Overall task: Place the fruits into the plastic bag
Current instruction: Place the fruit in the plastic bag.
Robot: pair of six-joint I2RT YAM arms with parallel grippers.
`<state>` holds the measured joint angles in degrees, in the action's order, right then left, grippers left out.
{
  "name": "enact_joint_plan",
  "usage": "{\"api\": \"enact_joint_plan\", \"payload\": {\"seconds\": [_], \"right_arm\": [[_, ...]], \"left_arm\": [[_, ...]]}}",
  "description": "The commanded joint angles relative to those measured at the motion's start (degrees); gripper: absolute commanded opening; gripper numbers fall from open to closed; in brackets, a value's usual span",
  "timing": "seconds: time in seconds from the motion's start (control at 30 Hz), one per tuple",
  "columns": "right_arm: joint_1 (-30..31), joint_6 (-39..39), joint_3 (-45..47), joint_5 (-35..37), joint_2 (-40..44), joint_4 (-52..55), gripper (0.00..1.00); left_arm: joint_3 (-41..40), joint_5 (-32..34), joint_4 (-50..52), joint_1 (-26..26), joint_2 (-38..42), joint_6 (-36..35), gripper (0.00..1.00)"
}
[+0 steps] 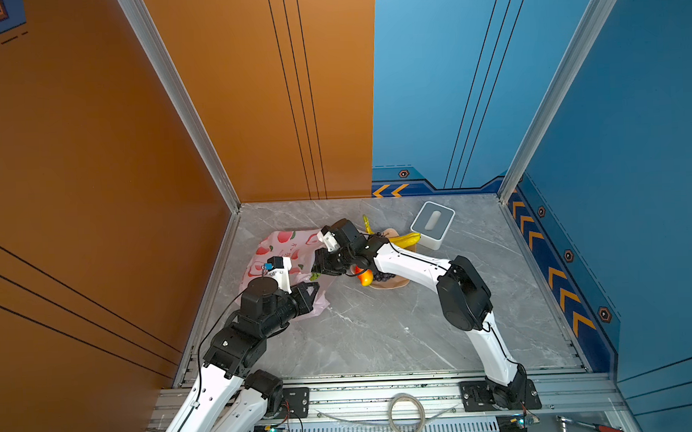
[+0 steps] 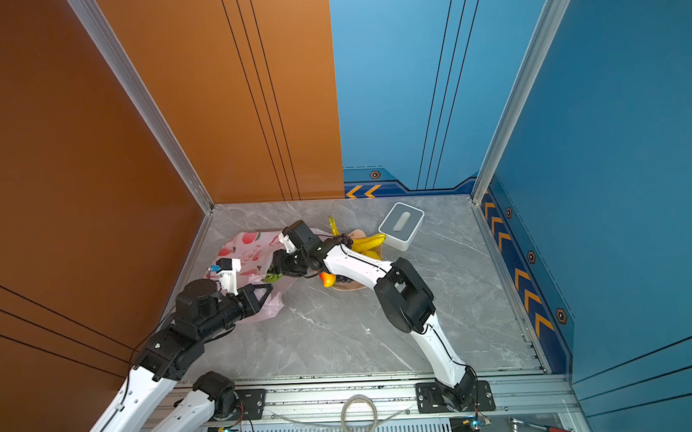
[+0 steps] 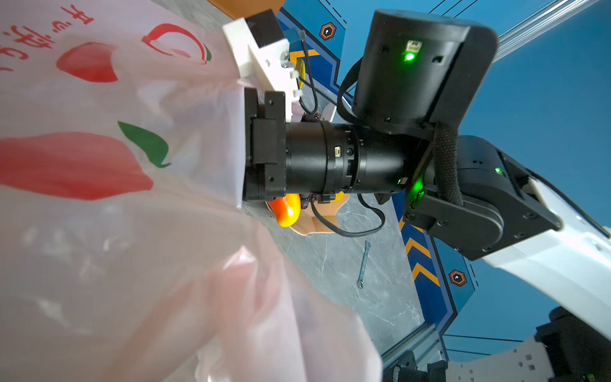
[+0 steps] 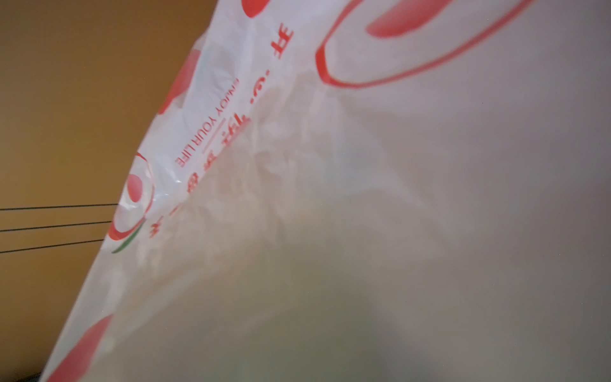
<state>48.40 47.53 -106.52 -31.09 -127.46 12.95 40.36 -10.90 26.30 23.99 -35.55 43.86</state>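
On the grey marble worktop the translucent pale-pink peach-printed plastic bag lies by the orange wall. The left gripper has its fingers pinched on the bag's rim. The right gripper has its fingers clasped on a bumpy green toy fruit at the bag's mouth.

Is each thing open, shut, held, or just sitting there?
left gripper: shut, pinching the plastic bag
plastic bag: lying down, mouth lifted
right gripper: closed on the green fruit, at the bag's mouth
bananas: on the plate, not bagged
mango: on the plate
grapes: on the plate
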Motion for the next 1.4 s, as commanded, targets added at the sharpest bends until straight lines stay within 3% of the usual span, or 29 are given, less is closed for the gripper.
{"api": "enact_joint_plan", "payload": {"seconds": [0.0,0.27,0.77,1.37], "right_arm": [[0.43,2.85,-3.90,1.69,-2.47,-4.96,0.56],[1.10,4.15,-5.78,1.12,-7.59,-3.89,0.57],[1.44,3.71,-3.25,4.01,-9.84,-2.77,0.60],[2.47,3.34,-8.55,4.72,-11.48,-3.04,0.92]], "left_arm": [[-0.72,-1.72,-2.04,0.45,-0.38,-1.38,0.00],[-0.81,-0.60,-3.75,0.45,0.45,-1.40,0.00],[-3.69,0.28,-6.00,0.36,1.87,-0.09,0.00],[-5.38,0.69,-5.17,0.27,3.63,0.27,0.00]]}}
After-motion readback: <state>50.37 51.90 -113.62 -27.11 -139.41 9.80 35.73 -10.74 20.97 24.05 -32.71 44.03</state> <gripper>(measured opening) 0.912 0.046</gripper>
